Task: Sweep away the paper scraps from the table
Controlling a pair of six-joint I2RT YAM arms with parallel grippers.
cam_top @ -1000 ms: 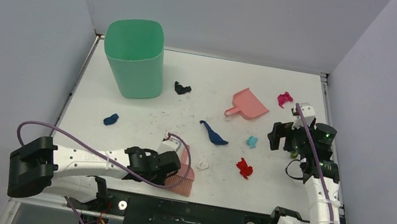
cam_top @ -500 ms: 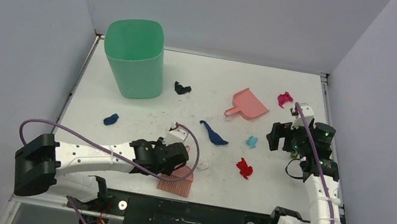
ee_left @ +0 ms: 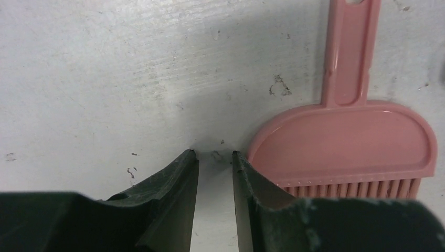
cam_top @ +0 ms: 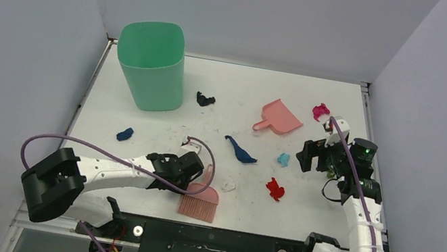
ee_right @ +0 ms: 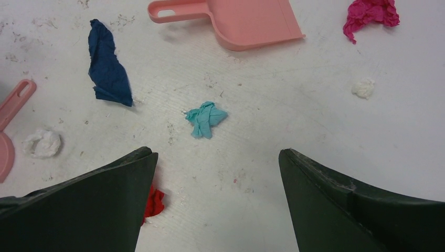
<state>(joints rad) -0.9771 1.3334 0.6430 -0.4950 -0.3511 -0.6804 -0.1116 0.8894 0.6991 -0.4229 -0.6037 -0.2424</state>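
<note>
The left end effector (ee_left: 213, 157) sits close over the tabletop (ee_left: 105, 79), its fingers a narrow gap apart and gripping nothing. The brush (ee_left: 343, 139) lies flat just beside it, lower middle of the overhead view. Closing here would pinch air or knock the brush toward the near edge. The right end effector (ee_right: 218, 155) hangs spread wide above the light blue scrap (ee_right: 205, 119), with the dustpan (ee_right: 246, 18) lying ungripped. The paper scraps (cam_top: 274, 189) lie scattered across the left, middle and right. A hasty stroke could fling them wider, and the white bits, seemingly faint from above, may get missed.
</note>
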